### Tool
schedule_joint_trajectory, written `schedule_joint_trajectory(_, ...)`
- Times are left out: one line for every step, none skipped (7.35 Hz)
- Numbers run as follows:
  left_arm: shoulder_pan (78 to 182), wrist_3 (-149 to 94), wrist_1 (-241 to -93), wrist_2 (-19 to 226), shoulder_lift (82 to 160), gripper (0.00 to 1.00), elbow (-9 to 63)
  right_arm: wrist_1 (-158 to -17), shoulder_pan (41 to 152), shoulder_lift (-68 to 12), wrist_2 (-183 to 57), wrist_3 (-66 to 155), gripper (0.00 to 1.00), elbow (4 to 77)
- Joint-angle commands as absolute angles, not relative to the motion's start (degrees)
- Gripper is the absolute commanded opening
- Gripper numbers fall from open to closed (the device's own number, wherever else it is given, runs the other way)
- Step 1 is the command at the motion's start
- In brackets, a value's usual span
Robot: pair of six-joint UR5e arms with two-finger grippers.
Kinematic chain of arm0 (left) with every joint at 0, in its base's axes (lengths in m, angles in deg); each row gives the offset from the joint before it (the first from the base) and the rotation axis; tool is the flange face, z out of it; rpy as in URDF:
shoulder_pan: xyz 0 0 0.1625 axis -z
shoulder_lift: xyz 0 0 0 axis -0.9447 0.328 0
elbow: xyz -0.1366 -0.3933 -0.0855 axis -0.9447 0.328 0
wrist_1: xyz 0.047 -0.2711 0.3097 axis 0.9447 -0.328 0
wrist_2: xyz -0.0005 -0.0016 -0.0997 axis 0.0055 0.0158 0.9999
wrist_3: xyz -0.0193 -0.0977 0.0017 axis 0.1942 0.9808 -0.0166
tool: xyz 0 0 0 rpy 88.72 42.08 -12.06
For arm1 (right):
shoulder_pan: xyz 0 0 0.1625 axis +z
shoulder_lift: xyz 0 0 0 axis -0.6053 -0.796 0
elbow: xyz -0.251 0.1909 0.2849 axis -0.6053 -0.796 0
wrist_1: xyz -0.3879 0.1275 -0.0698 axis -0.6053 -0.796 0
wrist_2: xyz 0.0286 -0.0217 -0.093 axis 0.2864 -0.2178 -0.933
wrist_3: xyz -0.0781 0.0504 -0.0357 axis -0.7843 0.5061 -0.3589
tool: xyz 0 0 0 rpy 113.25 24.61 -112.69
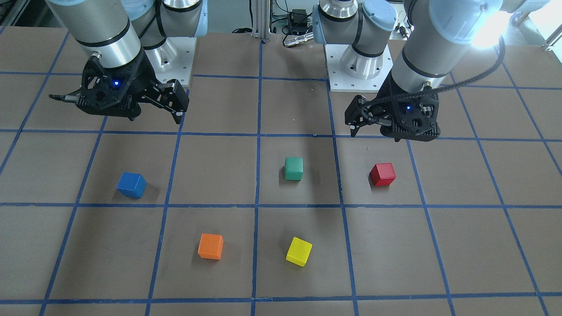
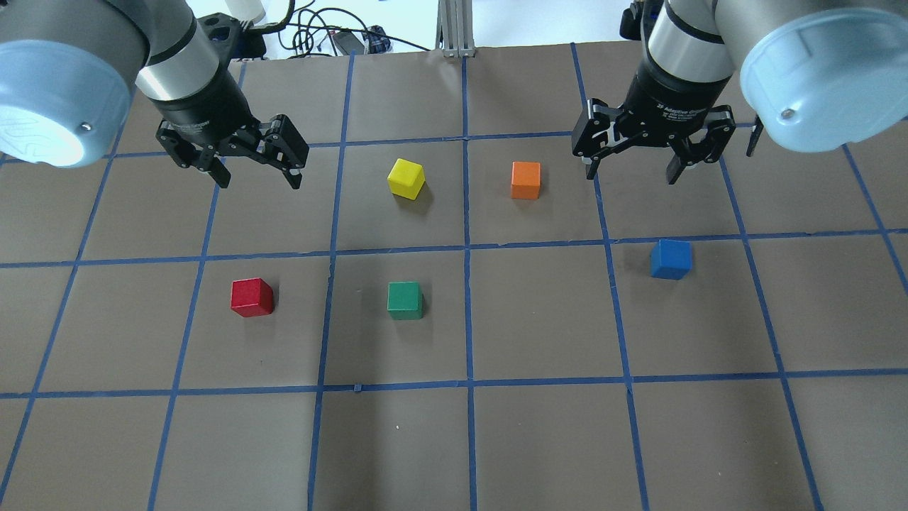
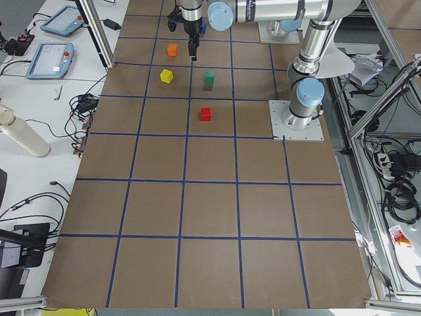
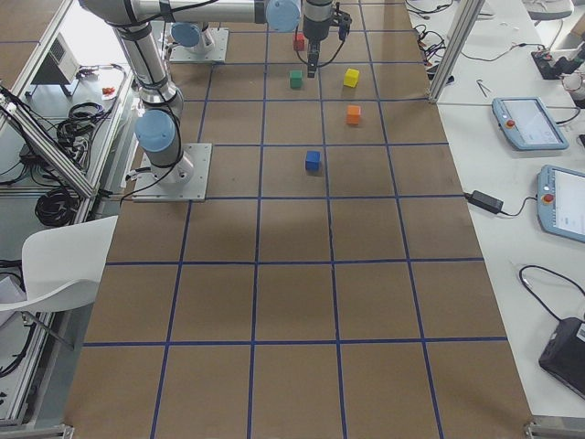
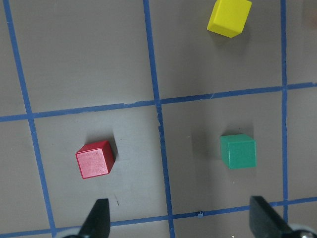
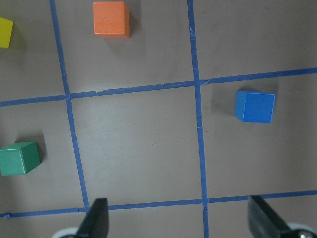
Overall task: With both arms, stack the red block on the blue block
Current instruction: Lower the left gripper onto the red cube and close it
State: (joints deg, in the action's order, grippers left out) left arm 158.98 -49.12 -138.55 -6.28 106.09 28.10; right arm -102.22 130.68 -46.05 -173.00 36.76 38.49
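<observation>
The left gripper (image 2: 260, 181) hangs above the table with its jaws spread wide and nothing between them. The right gripper (image 2: 631, 176) hangs the same way, released and empty.

The overhead view takes in both claws at once. Each wrist camera catches mostly its own side. The left one looks down on the red block (image 2: 252, 297), the green block (image 2: 405, 300) and the yellow block (image 2: 406, 177), with no blue in sight. The right one finds the blue block (image 2: 670, 258) and the orange block (image 2: 526, 179), with no red.

The red block sits flat on the left arm's side, inside one taped square, nearer the robot than the left gripper. The blue block lies well apart from it on the right arm's side, just past a tape line from the right gripper. Both are cubes, so neither has a long axis. Each rests on one face, turned a little off the grid lines.

The table (image 2: 539, 440) is matte brown, ruled into squares with blue tape. From the side views I can see white benches with teach pendants (image 3: 51, 59) and cables, and a white chair (image 4: 55, 265) by the robot's base.
</observation>
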Motion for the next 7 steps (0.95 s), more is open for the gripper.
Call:
schedule_joint_trajectory(151.6, -55.8, -134.5, -6.3, 106.4, 0.99, 33.8, -102.2, 130.7, -46.1, -173.0, 36.6, 1.00, 38.3)
schedule_joint_trajectory(149.8, -57.1, -129.0, -6.5, 106.9, 1.00, 38.2, -102.2, 130.7, -46.1, -173.1, 36.5, 1.00, 38.3)
schedule_joint_trajectory(149.4, -57.2, -121.6, -10.0, 107.2, 1.00, 44.8, -102.2, 130.7, -46.1, -173.1, 36.6, 1.00, 38.3)
schedule_joint_trajectory(148.6, -57.2, -113.8, -11.3, 107.7, 1.00, 50.4, -102.2, 130.7, -46.1, -173.1, 36.5, 1.00, 38.3)
schedule_joint_trajectory(146.7, -57.2, -109.3, -11.1, 108.9, 1.00, 54.6, -102.1, 130.7, -46.1, -173.1, 36.6, 1.00, 38.3)
schedule_joint_trajectory(146.1, -57.1, -105.5, -10.9, 109.9, 1.00, 57.2, -102.1, 130.7, -46.1, -173.1, 36.5, 1.00, 38.2)
schedule_joint_trajectory(145.9, -57.0, -103.9, -10.9, 111.4, 1.00, 58.0, -102.1, 130.7, -46.1, -173.1, 36.6, 1.00, 38.2)
